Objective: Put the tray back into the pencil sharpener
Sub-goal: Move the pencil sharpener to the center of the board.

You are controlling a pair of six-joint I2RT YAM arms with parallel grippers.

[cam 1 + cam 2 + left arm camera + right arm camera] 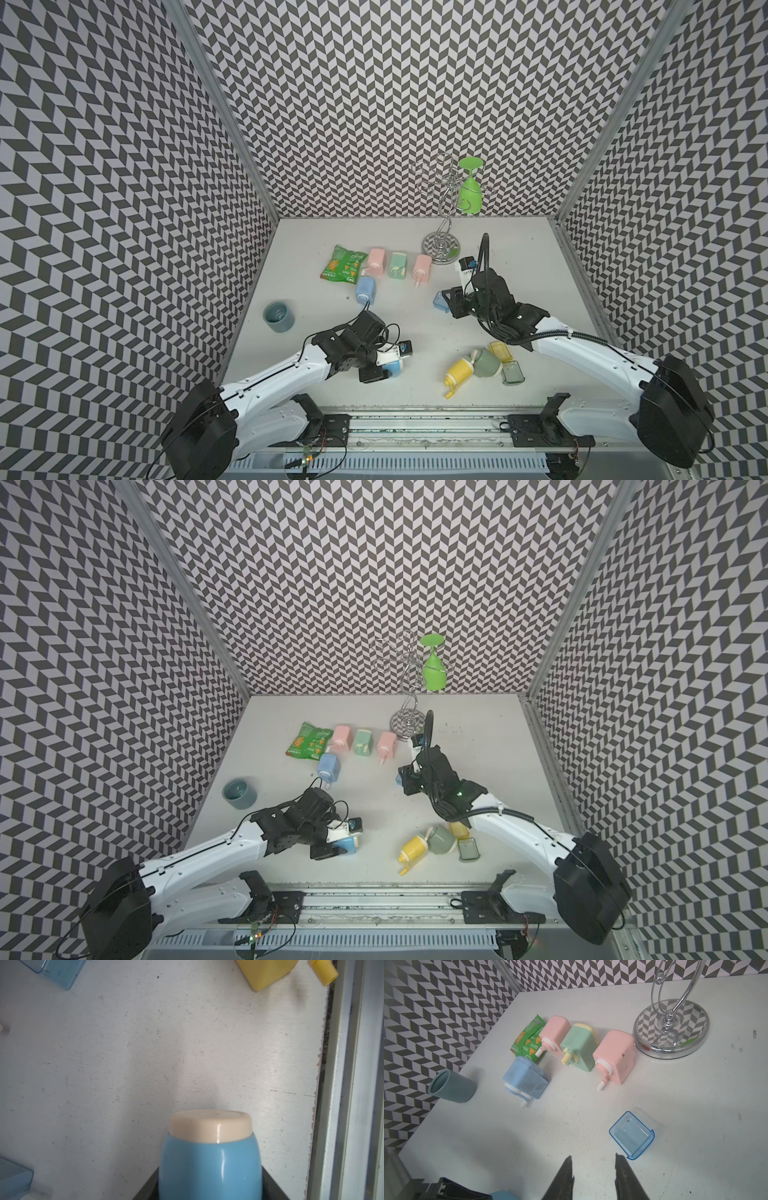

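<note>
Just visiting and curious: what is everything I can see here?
snack bag: 1, green, far left
pink sharpeners: 2, pink, far row
mint sharpener: 1, mint, between them
pale blue sharpener: 1, blue, by bag
held sharpener: 1, blue and cream, gripped
yellow sharpener: 1, yellow, near side
sage sharpener: 1, grey-green, beside it
blue tray: 1, blue, mid-table
yellow tray: 1, yellow, near side
green tray: 1, green, beside it
cup: 1, teal, left edge
rack: 1, chrome, far side
glass: 1, green, hanging on rack
left gripper: 1, black, shut on held sharpener
right gripper: 1, black, open
</note>
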